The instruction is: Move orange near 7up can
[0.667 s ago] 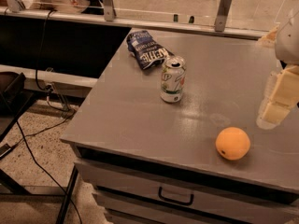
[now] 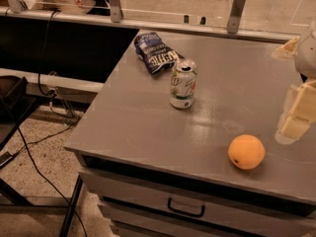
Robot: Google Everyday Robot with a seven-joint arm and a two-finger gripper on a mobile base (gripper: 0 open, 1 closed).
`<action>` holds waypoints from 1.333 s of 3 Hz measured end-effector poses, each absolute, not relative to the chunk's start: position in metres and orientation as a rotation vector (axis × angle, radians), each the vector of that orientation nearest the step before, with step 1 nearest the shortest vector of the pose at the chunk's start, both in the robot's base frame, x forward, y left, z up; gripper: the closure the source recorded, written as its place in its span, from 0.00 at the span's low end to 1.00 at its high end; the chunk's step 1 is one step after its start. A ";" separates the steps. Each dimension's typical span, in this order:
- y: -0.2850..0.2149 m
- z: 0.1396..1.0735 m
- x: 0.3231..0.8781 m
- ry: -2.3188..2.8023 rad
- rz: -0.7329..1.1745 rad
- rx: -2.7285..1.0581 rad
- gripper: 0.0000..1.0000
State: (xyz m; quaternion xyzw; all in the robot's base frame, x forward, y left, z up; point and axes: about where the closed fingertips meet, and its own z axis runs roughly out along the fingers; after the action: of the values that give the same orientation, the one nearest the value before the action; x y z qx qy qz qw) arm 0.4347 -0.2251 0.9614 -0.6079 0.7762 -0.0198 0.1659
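One raised camera looks down across the tabletop (image 2: 138, 115) from its near side; gripper (image 2: 295, 116) at the right edge.

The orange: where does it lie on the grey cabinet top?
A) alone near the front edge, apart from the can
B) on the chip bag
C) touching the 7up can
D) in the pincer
A: the orange lies alone near the front edge, clearly apart from the upright 7up can; the pincer hangs to its right, at the picture's edge, not touching it.
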 end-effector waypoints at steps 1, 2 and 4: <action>-0.223 0.942 0.427 2.173 -0.001 -1.753 0.00; -0.220 0.921 0.416 2.155 0.077 -1.753 0.00; -0.193 0.884 0.397 2.107 0.180 -1.810 0.00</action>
State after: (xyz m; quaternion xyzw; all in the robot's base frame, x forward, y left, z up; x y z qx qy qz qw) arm 0.3970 -0.1934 0.8839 -0.6398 0.7448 0.0636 0.1782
